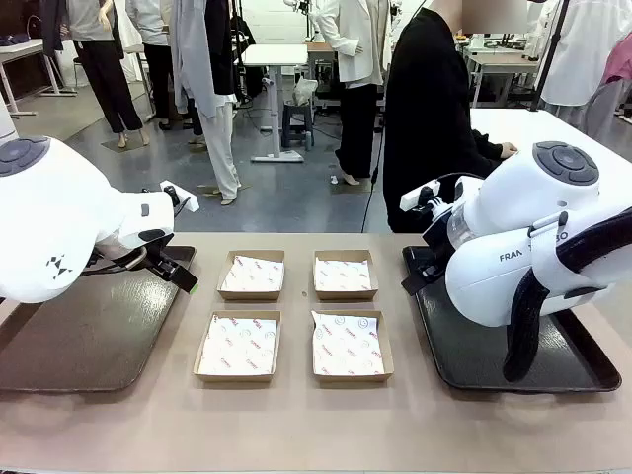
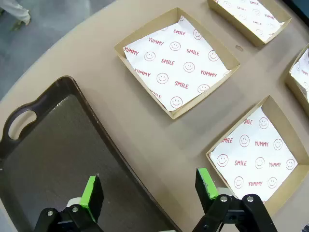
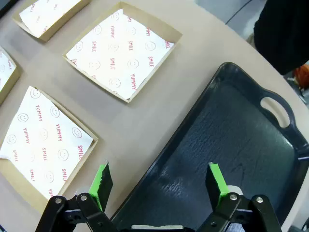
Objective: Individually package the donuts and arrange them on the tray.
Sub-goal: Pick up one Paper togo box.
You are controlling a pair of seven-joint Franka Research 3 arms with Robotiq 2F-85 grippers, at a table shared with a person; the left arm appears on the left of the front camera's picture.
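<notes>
While four empty boxes lie mid-bench between them, left gripper and right gripper hang over bench-end trays, fingers released, each nearest own column.

I can read two red words, YUMMY and SMILE, printed over and over on the white paper inside the cardboard boxes. On my right arm I read FRAN; the rest is hidden.
</notes>
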